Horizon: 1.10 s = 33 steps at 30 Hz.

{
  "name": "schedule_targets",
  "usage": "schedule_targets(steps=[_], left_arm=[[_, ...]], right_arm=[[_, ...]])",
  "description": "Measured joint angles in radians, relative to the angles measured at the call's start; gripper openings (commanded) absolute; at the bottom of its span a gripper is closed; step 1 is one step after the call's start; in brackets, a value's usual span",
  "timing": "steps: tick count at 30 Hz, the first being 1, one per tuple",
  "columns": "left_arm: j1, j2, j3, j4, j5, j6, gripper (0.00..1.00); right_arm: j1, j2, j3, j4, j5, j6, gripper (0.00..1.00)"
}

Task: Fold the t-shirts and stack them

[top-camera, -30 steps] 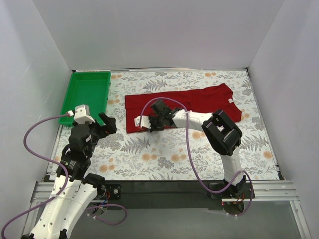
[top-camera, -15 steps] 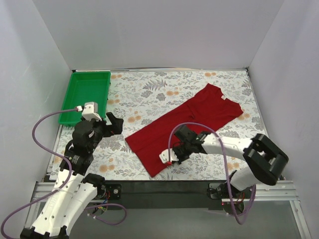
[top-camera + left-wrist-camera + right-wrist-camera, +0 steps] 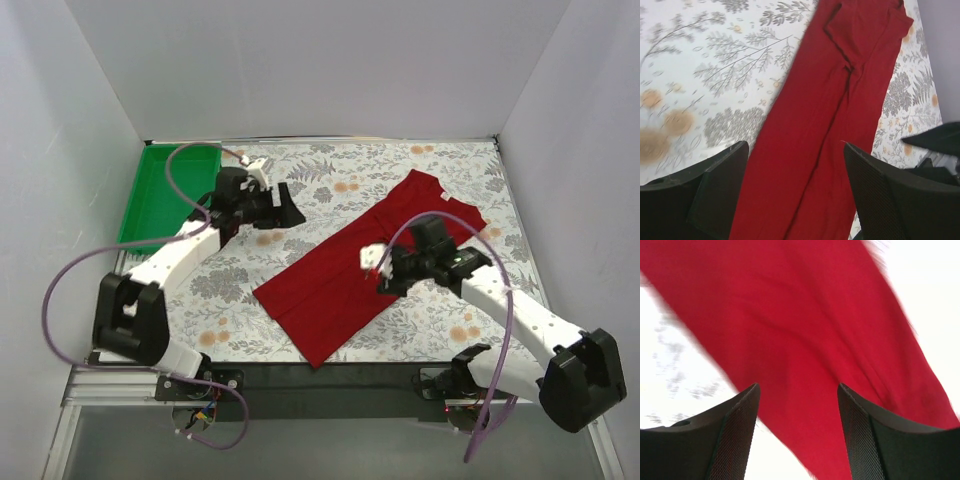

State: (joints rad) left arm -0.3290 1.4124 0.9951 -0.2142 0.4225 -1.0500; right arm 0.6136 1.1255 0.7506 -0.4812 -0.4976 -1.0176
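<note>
One dark red t-shirt (image 3: 335,295) lies on the floral table as a long narrow strip, folded lengthwise, running from the near middle to the far right. In the left wrist view the t-shirt (image 3: 830,100) shows a lengthwise crease. My left gripper (image 3: 288,207) hangs open above the table, to the far left of the shirt, with nothing between its fingers. My right gripper (image 3: 388,278) is open just above the strip's right edge near its middle. In the right wrist view the red cloth (image 3: 790,315) lies below the open gripper (image 3: 798,386), not held.
A green plastic tray (image 3: 165,190) stands at the far left of the table, behind my stretched left arm. White walls close the table at the back and on both sides. The right arm's purple cable (image 3: 510,330) loops over the near right.
The right gripper dragged the shirt from the back into a diagonal, then opened, let go and rose to the right. The left arm swung from the near left out towards the back.
</note>
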Motion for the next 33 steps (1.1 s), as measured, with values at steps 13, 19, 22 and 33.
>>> schedule_targets(steps=[13,19,22,33], left_arm=[[-0.174,0.782,0.596,0.004,0.143,0.087,0.69],[-0.212,0.938,0.786,-0.007,0.139,0.09,0.66],[-0.219,1.003,0.888,-0.025,0.137,0.091,0.62],[-0.241,1.124,1.078,-0.074,0.109,0.09,0.42]], right_arm=[[-0.704,0.0,0.005,0.081,-0.148,0.355,0.58],[-0.755,0.0,0.005,0.081,-0.201,0.408,0.58],[-0.768,0.0,0.005,0.081,-0.219,0.42,0.58],[-0.792,0.001,0.005,0.081,-0.243,0.434,0.57]])
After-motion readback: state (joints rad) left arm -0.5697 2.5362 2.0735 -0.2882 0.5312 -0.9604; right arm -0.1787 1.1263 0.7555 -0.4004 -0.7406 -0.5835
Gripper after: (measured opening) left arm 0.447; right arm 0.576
